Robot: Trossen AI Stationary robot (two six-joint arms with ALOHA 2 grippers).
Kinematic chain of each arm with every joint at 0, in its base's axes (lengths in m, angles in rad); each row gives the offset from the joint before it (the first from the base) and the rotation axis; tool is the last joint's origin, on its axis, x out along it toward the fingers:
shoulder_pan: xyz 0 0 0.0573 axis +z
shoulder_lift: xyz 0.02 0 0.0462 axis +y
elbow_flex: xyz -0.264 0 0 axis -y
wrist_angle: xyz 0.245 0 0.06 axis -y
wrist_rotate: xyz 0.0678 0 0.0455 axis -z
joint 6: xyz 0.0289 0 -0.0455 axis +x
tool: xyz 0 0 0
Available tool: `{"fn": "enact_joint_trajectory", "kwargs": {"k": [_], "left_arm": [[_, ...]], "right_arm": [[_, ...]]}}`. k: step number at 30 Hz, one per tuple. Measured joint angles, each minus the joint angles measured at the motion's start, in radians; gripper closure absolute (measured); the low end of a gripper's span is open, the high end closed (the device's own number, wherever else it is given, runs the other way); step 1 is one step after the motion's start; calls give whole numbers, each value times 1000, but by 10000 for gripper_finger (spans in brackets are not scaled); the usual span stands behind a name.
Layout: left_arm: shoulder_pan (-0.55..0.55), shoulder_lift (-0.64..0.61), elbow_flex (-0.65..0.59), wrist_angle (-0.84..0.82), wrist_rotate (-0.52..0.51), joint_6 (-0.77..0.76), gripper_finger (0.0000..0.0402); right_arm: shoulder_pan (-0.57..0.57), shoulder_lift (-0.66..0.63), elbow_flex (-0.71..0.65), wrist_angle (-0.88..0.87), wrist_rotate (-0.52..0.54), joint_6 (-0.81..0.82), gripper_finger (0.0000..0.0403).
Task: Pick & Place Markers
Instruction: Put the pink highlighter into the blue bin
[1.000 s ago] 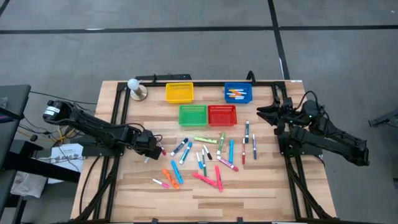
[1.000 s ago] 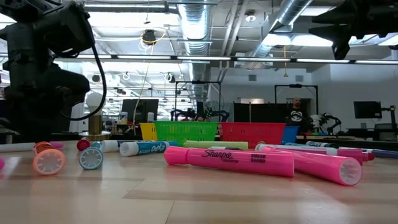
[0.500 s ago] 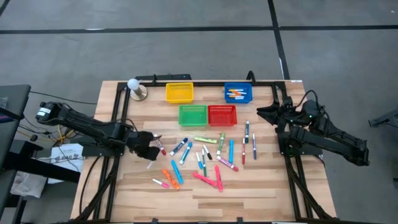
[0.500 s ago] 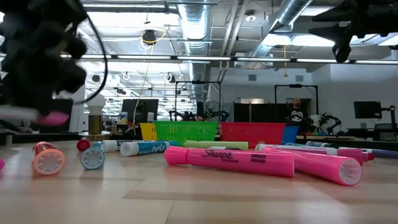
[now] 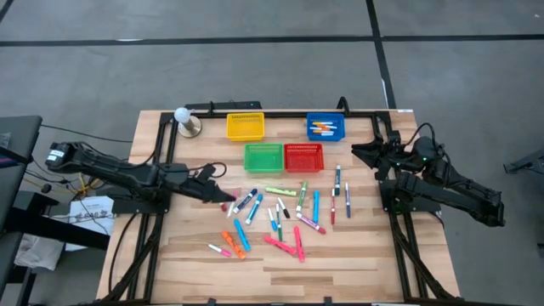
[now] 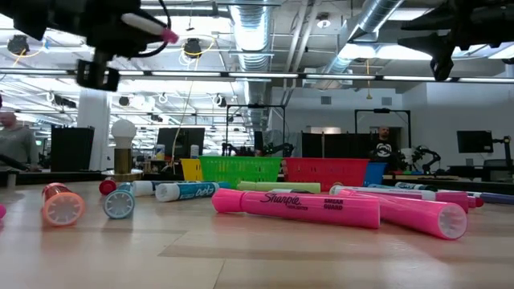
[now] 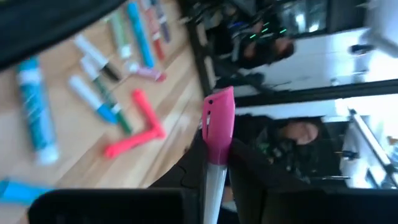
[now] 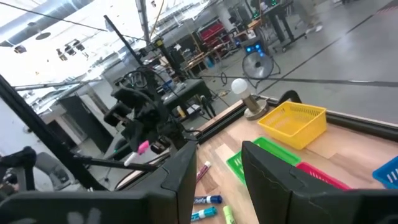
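Observation:
Many markers [image 5: 280,212] in pink, orange, blue, green and white lie flat across the middle of the wooden table. My left gripper [image 5: 218,196] hangs above the table's left part, shut on a pink-capped marker [image 7: 214,155], seen high up in the low view as the marker [image 6: 151,28]. At the far side stand the yellow basket [image 5: 245,126], blue basket [image 5: 325,127], green basket [image 5: 263,156] and red basket [image 5: 303,156]. My right gripper [image 8: 214,180] waits open at the table's right edge, as my right gripper [image 5: 357,153], with nothing between its fingers. My left gripper pinches the marker's pale barrel [image 7: 211,186] between its two fingers, just behind the pink cap [image 7: 219,121]. The fingers reach nearly level from the table's left and lie across the marker, whose cap end sticks out toward the far side. The marker is lifted clear of the table.
The blue basket holds a few markers [image 5: 323,129]. A white bulb on a round stand [image 5: 184,119] sits at the far left corner. Black rails [image 5: 280,111] frame the table's far edge and sides. People [image 6: 12,140] show in the room beyond.
My left gripper has risen from the table with the pink-capped marker and tipped from pointing steeply down to nearly level, aimed toward the table's right. The marker has come off the wood and now hangs clear above it. The other markers have stayed put.

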Motion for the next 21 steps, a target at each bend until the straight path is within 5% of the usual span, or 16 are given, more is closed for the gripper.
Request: {"fn": "enact_joint_trajectory", "kwargs": {"k": [12, 21], "left_arm": [[151, 169, 1, 420, 0, 61, 349], [235, 351, 107, 536, 5, 155, 348]], "right_arm": [[60, 52, 0, 24, -12, 149, 284], [221, 342, 1, 372, 34, 184, 279]]}}
